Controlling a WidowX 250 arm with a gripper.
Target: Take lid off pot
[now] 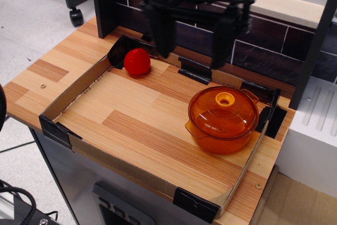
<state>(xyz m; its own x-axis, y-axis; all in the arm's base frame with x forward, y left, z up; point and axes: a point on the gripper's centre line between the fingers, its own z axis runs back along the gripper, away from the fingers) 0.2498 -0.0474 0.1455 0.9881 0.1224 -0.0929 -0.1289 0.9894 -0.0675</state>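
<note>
Lid and pot sit together at the lower right of the frame, the lid seated on the pot's rim. The lid is a shallow, translucent orange dome with an opaque yellow-orange ring knob at its centre; the pot beneath is deep, round and glossy, of the same see-through orange, with a small handle jutting at its left side. Both rest on a wood-grain table of striped light and reddish planks, fenced by a low cardboard wall with black tape at the corners. Farther back, at upper left of the enclosure, a smooth red ball lies just beside the taped corner, well apart from the pot. Above it all, at the top centre of the frame, the black gripper hangs blurred, its two flat fingers spread wide and holding nothing. Behind runs a dark tiled wall.
</note>
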